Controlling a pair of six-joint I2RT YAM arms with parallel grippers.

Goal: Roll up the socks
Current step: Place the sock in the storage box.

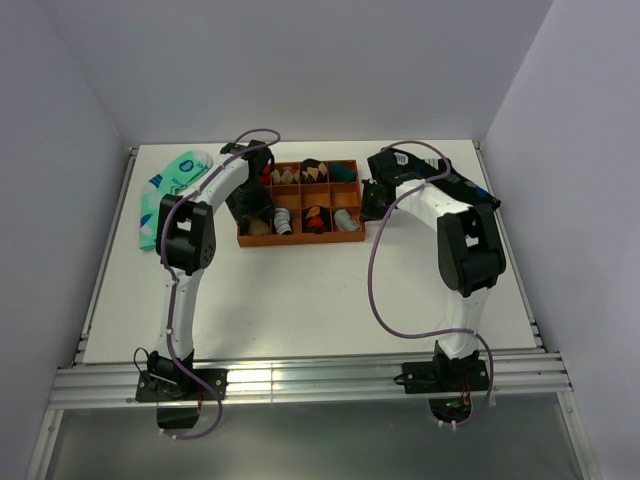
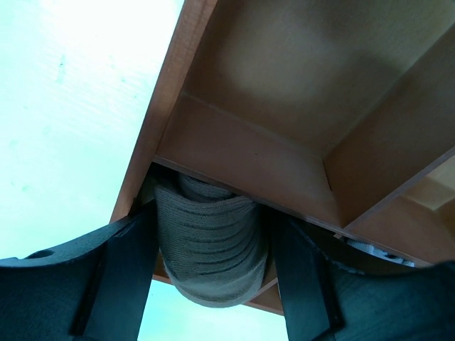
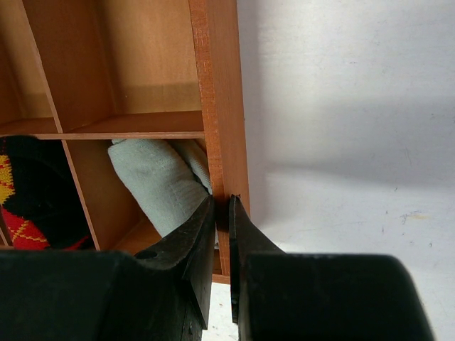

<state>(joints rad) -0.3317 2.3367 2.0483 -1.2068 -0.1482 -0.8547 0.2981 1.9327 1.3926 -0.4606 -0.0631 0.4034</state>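
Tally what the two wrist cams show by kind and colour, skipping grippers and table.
tan-brown rolled sock: 1
pale grey-green sock: 1
black, red and yellow argyle sock: 1
white item past the divider, kind unclear: 1
wooden tray: 1
Total: 5

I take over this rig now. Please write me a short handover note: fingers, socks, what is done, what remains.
Left gripper: fingers on both sides of the rolled tan sock; grip or gap unclear.
Right gripper: shut on the tray's right wall.
Sock: at the tray's left edge, in a compartment.
Done: rolling of the tan sock.
To do: probably release, then roll the green and black socks.
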